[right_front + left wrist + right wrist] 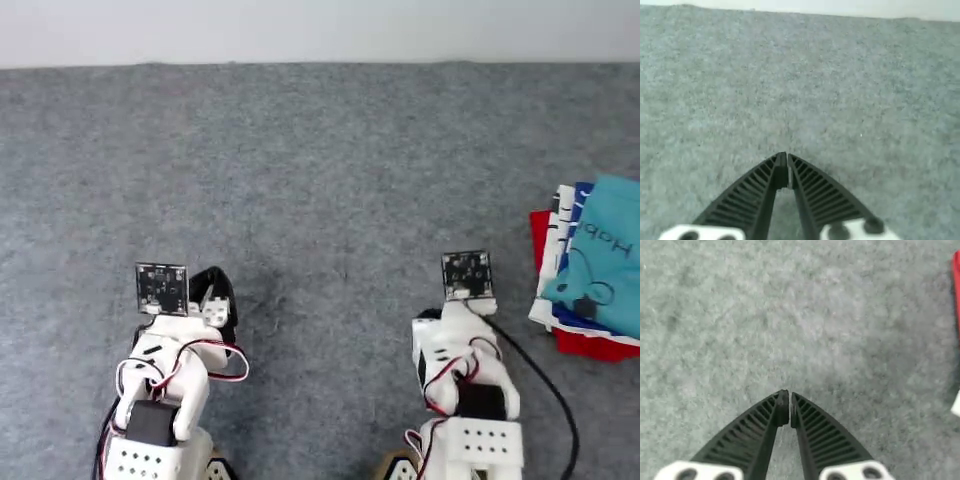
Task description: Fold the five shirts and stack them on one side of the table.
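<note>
A stack of folded shirts (pixel 590 270) lies at the right edge of the table, a teal one (pixel 610 255) on top, with blue, white and red layers under it. A red edge of the stack (pixel 957 285) shows in the right wrist view. My left gripper (pixel 786 167) is shut and holds nothing, low over bare grey felt near the front left. My right gripper (pixel 789 407) is also shut and holds nothing, over the felt near the front right, a short way left of the stack. Both arms, the left (pixel 165 385) and the right (pixel 465 365), sit pulled back at the front edge.
Grey felt (pixel 320 170) covers the whole table up to a pale wall (pixel 320 30) at the back. A black cable (pixel 545 385) runs from the right arm toward the front right.
</note>
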`<state>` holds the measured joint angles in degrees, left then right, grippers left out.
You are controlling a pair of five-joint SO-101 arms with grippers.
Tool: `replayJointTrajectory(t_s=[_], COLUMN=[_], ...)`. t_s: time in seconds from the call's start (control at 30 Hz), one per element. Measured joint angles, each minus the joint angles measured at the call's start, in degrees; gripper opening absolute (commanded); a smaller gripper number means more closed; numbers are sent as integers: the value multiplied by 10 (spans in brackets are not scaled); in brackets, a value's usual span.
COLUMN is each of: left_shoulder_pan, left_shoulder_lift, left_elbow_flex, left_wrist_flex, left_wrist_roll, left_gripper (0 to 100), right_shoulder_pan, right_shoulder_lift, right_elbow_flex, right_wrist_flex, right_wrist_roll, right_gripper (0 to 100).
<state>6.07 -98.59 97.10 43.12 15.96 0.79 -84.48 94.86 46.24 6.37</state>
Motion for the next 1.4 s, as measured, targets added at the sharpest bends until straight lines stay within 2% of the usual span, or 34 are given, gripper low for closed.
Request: replayJointTrajectory(t_s=[0.2, 0.57, 0.73, 0.97, 1.4], left_shoulder_pan=[0, 0, -1, -38, -40], left_shoulder_lift=[0, -3, -3, -3, -3], left_elbow_flex=[0, 0, 0, 0, 0], left_wrist_flex=[67, 210, 225, 225, 225], left_wrist_roll=[0, 0, 0, 0, 0], left_gripper=[14, 14, 14, 14, 14], right_shoulder_pan=[-13, -39, -40, -40, -40], right_shoulder_lift=[-93, -174, -181, -181, -181], right_elbow_flex=[11, 11, 11, 11, 11], right_wrist_flex=[42, 271, 280, 280, 280], right_wrist_roll=[0, 0, 0, 0, 0], right_gripper=[9, 9, 9, 9, 9])
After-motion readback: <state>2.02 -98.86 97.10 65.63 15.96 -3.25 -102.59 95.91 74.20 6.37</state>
